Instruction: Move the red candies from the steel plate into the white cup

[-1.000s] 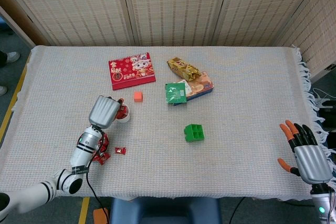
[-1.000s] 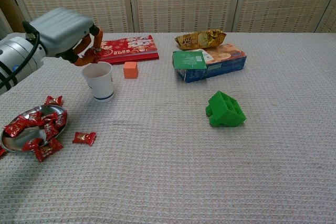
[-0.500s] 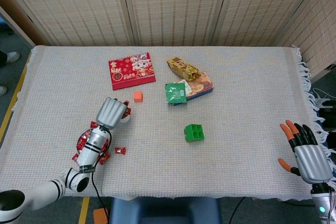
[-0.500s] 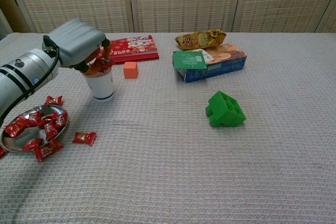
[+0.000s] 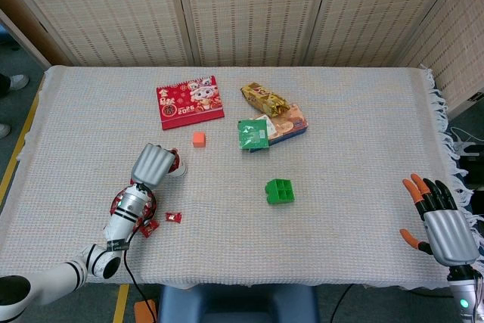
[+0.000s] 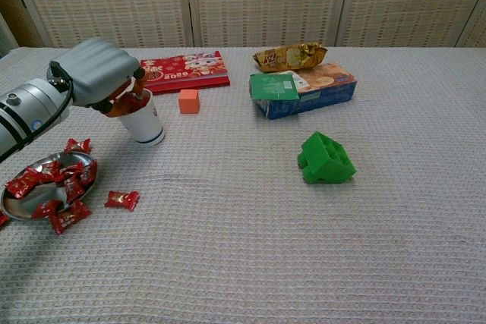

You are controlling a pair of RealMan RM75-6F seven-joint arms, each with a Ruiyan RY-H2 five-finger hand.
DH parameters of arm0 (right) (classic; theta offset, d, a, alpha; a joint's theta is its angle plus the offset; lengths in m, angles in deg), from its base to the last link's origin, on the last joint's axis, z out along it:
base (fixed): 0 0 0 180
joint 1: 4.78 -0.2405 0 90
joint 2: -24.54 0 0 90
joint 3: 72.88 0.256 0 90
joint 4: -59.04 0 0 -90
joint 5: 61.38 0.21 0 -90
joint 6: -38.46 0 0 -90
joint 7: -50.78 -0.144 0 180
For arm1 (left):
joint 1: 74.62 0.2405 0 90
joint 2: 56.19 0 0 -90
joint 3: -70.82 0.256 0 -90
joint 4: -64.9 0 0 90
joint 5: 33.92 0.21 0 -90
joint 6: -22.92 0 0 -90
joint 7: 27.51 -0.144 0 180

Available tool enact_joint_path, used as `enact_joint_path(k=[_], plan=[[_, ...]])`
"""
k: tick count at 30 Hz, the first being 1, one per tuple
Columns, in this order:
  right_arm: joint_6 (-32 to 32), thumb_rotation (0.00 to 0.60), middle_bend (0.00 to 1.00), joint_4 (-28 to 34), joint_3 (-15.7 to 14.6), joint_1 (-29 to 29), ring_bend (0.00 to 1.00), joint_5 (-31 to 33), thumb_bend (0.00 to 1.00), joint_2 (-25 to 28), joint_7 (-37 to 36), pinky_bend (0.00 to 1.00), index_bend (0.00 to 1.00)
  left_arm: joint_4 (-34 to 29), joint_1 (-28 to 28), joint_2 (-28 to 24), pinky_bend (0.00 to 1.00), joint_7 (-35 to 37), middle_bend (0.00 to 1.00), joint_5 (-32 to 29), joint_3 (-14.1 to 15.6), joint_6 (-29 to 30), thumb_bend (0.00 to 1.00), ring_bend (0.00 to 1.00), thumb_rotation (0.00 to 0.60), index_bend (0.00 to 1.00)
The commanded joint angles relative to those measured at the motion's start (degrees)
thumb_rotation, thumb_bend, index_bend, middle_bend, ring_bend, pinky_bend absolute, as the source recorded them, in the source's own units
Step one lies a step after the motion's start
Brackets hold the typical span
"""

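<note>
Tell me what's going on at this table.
The left hand is over the small white paper cup, its fingers at the rim, and the cup leans. Most of the red wrapped candies lie on or beside the round steel plate. The right hand hangs open at the table's right edge.

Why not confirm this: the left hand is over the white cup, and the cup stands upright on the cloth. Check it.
Not quite. The left hand is over the white cup, but the cup leans, tilted toward the hand, as the chest view shows.
</note>
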Motion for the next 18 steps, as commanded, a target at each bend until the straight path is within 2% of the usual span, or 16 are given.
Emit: enact_joint_path(k=[1,7,11,18], plan=[[-0.03,0.600,0.00,0.02,-0.01,-0.01,0.00,0.00,0.13,-0.01,0.01,0.00,0.00,-0.11,-0.05,-0.04,1.00,-0.10,0.76,0.19,0.12,0.15,0.56,0.72,0.600,0.44],[-0.07,0.600,0.00,0.01,0.00,-0.01,0.00,0.06,0.13,-0.01,0.05,0.00,0.00,-0.87,-0.41,-0.05,1.00,-0.12,0.70,0.89,0.14,0.85,0.52,0.72,0.600,0.29],[0.38,0.600,0.00,-0.03,0.04,0.20,0.00,0.00,0.13,0.21,-0.40,0.00,0.00,-1.59,-0.61,0.00,1.00,-1.23,0.65,0.84,0.09,1.07,0.51,0.72,0.600,0.27],[0.45,0.600,0.00,-0.07,-0.07,0.24,0.00,-0.28,0.13,0.34,-0.68,0.00,0.00,-2.18,-0.47,-0.26,1.00,-2.80,0.63,-0.42,-0.05,0.54,0.50,0.72,0.600,0.27]])
